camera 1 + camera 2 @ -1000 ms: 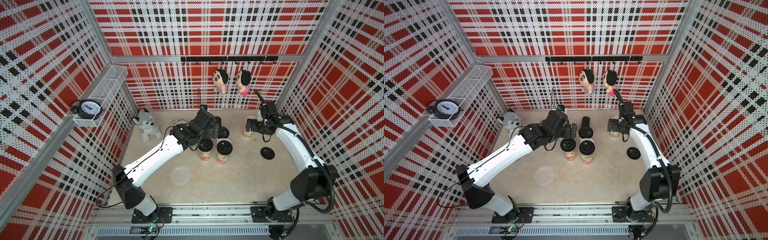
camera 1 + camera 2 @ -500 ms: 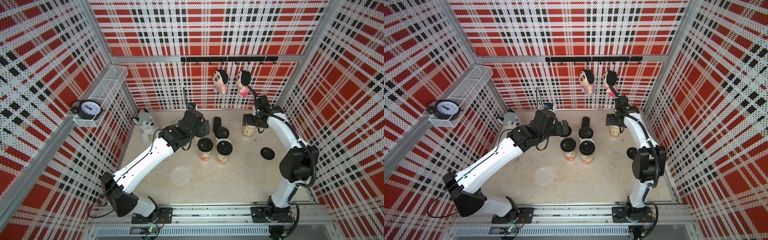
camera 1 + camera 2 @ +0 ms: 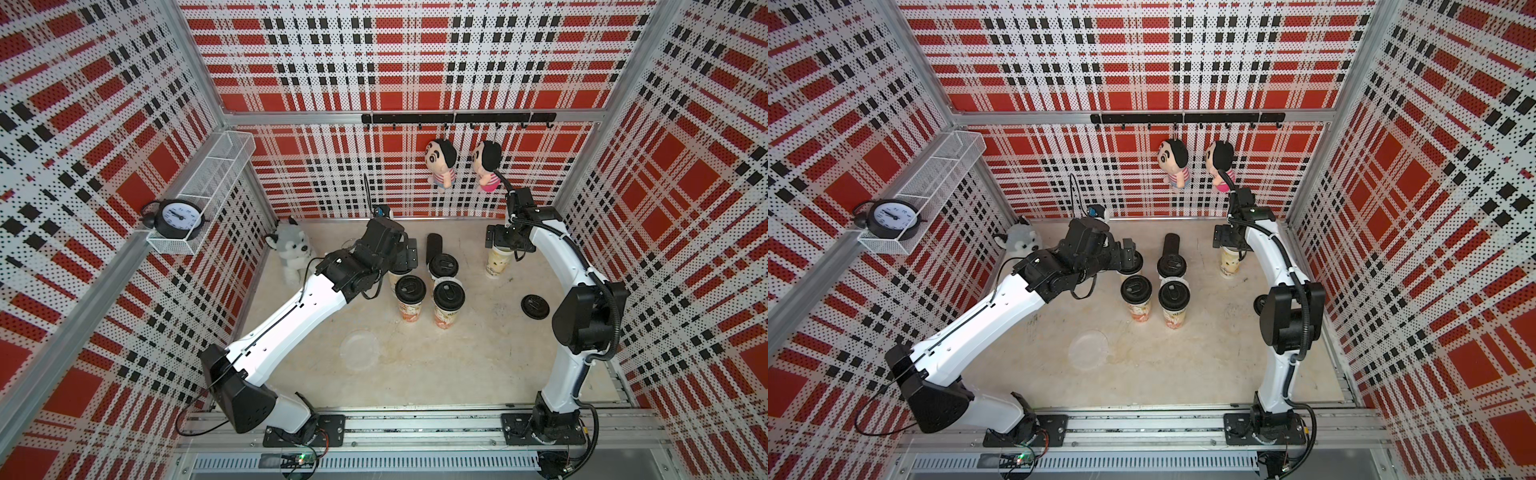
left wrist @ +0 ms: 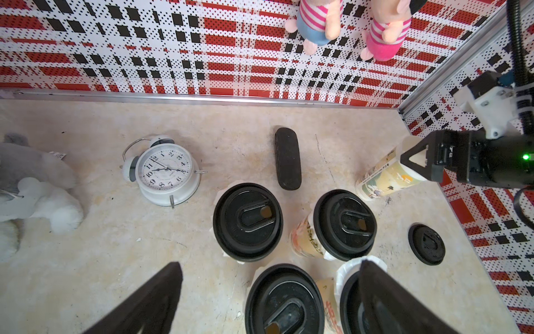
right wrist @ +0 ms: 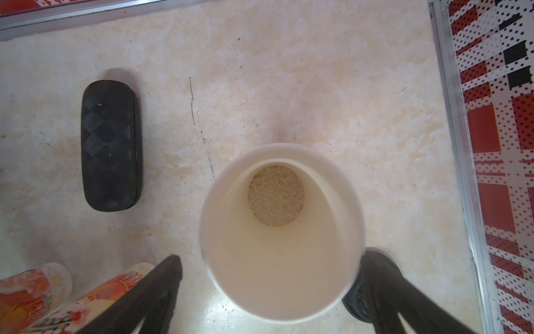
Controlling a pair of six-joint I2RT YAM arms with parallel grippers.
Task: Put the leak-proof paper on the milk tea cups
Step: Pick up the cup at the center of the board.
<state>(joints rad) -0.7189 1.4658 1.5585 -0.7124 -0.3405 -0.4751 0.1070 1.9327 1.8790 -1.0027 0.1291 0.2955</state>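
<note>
We can barely make out the leak-proof sheet; it is translucent and faint against the pale table. In both top views the left arm covers the white alarm clock, which only the left wrist view shows, on the left arm's side of the black case; the left gripper hides most of 1 of the 4 lidded milk tea cups, and the black lids hide whatever those cups hold; a frilled white paper edge shows beneath 1 lid; in a top view the right arm cuts off half of the loose black lid.

The sheet lies flat on the table, well apart from the case, past the lidded cups toward the arm bases; it is well apart from both grippers. The left gripper hangs above the lidded cups, just beside the case, jaws spread wide and gripping nothing; the right gripper sits on the right arm's side of the case, jaws wide apart astride the rim of the open milk tea cup; we see a gap between 1 finger and the cup wall, and we cannot tell whether the other finger touches.

The open cup stands upright near the case; at its bottom lies a layer of pale beige grains.
</note>
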